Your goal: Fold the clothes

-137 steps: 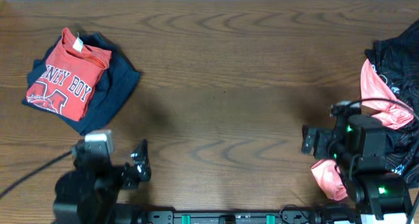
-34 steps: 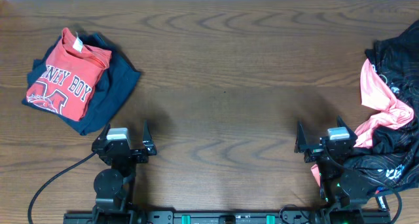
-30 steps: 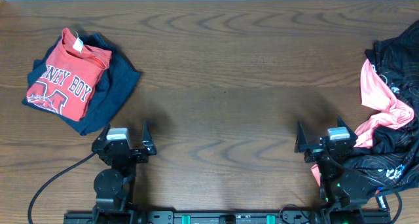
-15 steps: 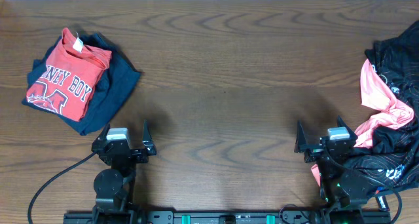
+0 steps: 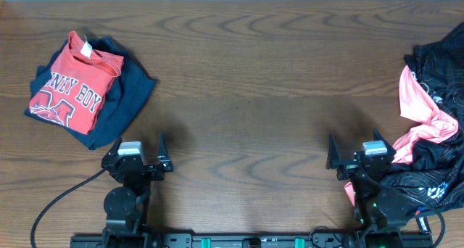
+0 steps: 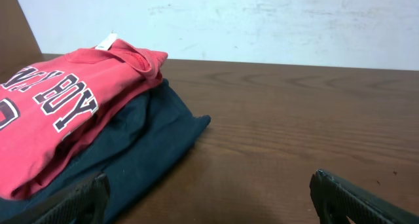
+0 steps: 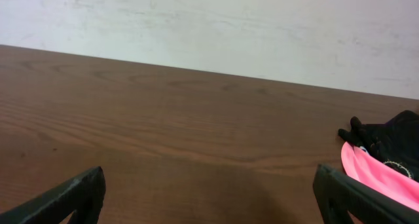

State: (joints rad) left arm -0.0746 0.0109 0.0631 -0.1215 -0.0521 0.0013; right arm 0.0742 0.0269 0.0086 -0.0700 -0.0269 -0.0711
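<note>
A folded orange-red T-shirt (image 5: pixel 72 88) with white-and-navy lettering lies on a folded navy garment (image 5: pixel 127 103) at the far left. At the right edge a pink shirt (image 5: pixel 424 117) sprawls crumpled over a black printed jersey (image 5: pixel 442 59). My left gripper (image 5: pixel 135 152) rests open and empty near the front edge, just short of the navy garment (image 6: pixel 137 145) and T-shirt (image 6: pixel 59 106). My right gripper (image 5: pixel 357 152) is also open and empty, with the pink shirt (image 7: pixel 380 175) and black jersey (image 7: pixel 393 135) just to its right. Both wrist views show bare wood between the fingertips, with part of the navy garment also in the left one.
The brown wooden table (image 5: pixel 246 96) stretches between the two piles. A white wall (image 7: pixel 209 21) runs behind its far edge. A black cable (image 5: pixel 51 204) trails off the front left corner beside the left arm's base.
Since the earliest frame both grippers have turned, and the pink shirt lies differently. Over the last second nothing has moved.
</note>
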